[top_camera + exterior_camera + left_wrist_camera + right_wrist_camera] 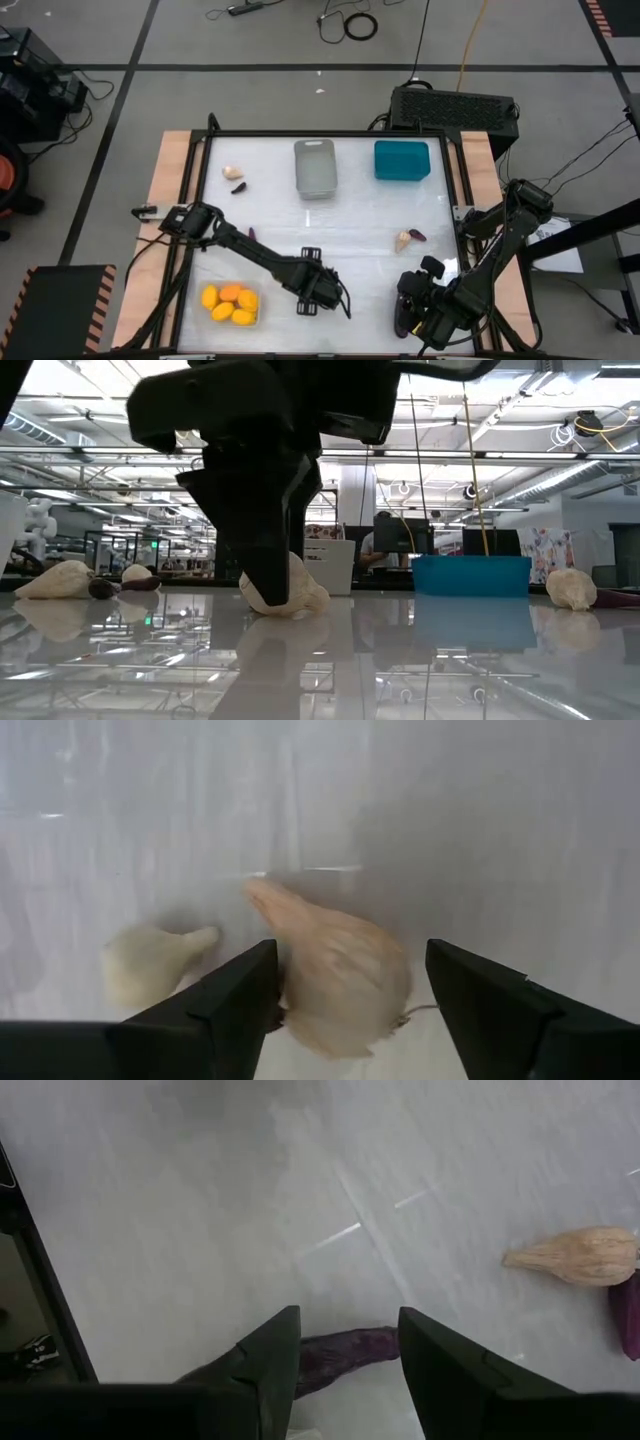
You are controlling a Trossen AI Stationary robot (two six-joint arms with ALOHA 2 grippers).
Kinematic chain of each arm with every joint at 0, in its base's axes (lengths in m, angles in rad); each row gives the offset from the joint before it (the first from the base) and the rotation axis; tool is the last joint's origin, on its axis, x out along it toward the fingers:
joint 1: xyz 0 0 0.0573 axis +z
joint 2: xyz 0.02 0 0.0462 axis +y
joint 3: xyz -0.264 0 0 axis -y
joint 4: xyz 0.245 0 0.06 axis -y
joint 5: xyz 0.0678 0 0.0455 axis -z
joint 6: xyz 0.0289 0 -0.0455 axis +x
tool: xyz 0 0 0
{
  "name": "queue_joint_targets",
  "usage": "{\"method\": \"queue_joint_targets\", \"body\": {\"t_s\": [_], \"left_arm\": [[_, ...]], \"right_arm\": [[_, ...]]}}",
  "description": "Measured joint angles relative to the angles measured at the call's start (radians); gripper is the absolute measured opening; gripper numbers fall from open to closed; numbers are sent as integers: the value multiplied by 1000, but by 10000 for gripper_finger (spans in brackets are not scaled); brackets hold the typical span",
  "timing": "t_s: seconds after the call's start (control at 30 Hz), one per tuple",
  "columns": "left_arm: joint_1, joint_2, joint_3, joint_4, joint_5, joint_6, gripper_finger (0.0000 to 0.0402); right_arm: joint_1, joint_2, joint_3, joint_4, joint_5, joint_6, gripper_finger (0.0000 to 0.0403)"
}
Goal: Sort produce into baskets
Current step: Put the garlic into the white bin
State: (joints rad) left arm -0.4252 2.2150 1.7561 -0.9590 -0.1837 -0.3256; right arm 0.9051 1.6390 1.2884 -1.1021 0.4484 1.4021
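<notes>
Table (190,180) carries three baskets: grey (315,168) and teal (402,160) at the far edge, and a clear one (231,303) near the left front, already holding yellow-orange fruit (223,311).

Left gripper (318,292) is low over the front middle of the table. Its jaws stand apart on either side of a garlic bulb (335,975) lying on the surface; they are not clenched on it, and the wrist view shows a gap on one side. So the step in hand looks like a pick-up of this bulb. The next move calls for closing squarely on its fat body, lifting clear, then carrying it to whichever basket takes garlic.

Right gripper (412,312) hangs at the front right, jaws half open around a long eggplant (345,1358); whether they pinch it I cannot tell.

Loose on the table: another garlic (232,173) with a small eggplant (238,187) far left, and a garlic (403,239) with an eggplant (418,236) on the right.
</notes>
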Motion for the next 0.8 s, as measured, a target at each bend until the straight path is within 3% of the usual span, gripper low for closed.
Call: {"method": "queue_joint_targets", "body": {"t_s": [0.33, 0.6, 0.8], "left_arm": [[12, -21, 0, -27, 43, -9, 178], [41, -144, 1, -17, 46, -9, 169], [123, -293, 2, -9, -36, -8, 169]], "right_arm": [[0, 0, 0, 0, 0, 0, 162], [0, 0, 0, -1, 2, -27, 162], [0, 0, 0, 1, 7, -29, 162]]}}
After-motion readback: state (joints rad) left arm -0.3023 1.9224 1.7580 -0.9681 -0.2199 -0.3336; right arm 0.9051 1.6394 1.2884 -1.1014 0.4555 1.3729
